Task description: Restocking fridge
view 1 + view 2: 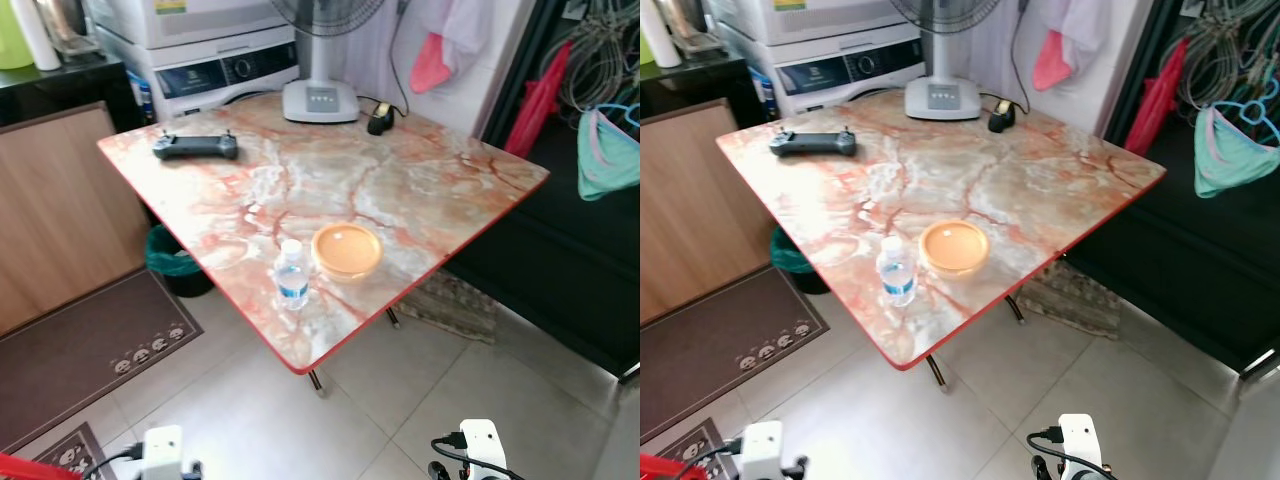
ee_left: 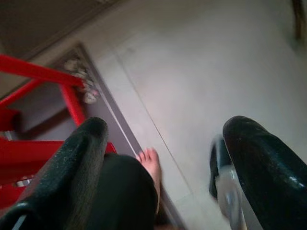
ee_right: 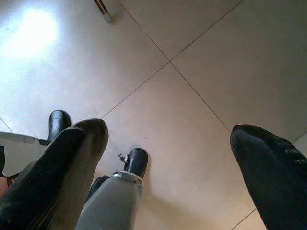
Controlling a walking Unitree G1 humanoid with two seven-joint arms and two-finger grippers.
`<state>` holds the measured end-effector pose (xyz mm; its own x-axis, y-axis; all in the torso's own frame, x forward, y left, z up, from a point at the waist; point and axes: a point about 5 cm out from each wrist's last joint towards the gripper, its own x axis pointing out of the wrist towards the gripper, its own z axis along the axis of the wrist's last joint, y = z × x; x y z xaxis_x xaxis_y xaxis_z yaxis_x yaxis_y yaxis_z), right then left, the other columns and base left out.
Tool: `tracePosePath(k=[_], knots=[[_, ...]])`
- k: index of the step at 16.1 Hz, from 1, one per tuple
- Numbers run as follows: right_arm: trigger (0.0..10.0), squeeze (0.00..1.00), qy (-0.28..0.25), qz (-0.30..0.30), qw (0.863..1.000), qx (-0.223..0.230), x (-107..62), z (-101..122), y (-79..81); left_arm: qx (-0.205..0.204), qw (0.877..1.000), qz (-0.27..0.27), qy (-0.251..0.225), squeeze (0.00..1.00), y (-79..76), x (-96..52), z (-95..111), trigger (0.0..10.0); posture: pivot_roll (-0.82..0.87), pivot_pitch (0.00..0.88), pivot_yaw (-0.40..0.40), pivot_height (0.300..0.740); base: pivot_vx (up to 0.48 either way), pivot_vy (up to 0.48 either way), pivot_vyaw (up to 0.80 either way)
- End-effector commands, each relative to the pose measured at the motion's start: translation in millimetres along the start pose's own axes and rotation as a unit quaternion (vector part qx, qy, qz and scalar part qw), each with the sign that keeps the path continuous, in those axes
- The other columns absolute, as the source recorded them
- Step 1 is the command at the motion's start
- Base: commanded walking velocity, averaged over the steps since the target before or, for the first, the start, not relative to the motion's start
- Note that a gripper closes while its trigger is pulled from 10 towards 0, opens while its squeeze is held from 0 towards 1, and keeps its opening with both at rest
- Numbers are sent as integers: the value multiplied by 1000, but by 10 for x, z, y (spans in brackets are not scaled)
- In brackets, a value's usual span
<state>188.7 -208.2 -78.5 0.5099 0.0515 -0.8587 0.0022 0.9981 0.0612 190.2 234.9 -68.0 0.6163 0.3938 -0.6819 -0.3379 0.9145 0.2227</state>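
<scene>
Marble-pattern worktop (image 1: 420,180) w/ red edge stands on tiled floor (image 1: 970,410), washing machine (image 1: 215,70) behind it & fan base (image 1: 320,100) on its back part. Water bottle (image 1: 291,275) upright near the front corner, touching nothing, orange bowl (image 1: 346,250) just beside it. Black controller (image 1: 195,147) lies near the far left edge, well apart from both. No fridge to be seen.

Left hand (image 2: 163,158) hangs low over floor, fingers spread wide, holding nothing; a person's bare foot (image 2: 152,165) & red frame (image 2: 38,115) below it. Right hand (image 3: 168,163) also low, spread wide, empty, robot's own feet beneath.

Risks, my guess: bottle sits close to the worktop edge, so a clumsy reach or a bump on the worktop could tip it off. Bowl so near that a wide-open hand may knock it. Foot near the left side = collision hazard if robot steps.
</scene>
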Motion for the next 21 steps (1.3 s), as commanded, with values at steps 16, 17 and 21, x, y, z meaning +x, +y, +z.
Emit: tracePosePath(k=[16, 17, 21], knots=[[10000, 0, 4, 0, 1000, -6, -9, -16, -33, -6, 832, -103, -545, 0, -117, -604, 2834, 10000, 93, 0, -62, 740, 0, 0, 0], [10000, 0, 4, 0, 1000, -9, -9, -18, -32, -24, 832, -146, -535, 0, -210, -652, 2933, 10000, 89, 0, -58, 740, 0, 0, 0], [10000, 0, 6, 1, 1000, -12, -8, -22, -26, 116, 807, -330, -476, 0, -620, -1012, 3128, 10000, 91, 0, -55, 740, 0, 0, 0]])
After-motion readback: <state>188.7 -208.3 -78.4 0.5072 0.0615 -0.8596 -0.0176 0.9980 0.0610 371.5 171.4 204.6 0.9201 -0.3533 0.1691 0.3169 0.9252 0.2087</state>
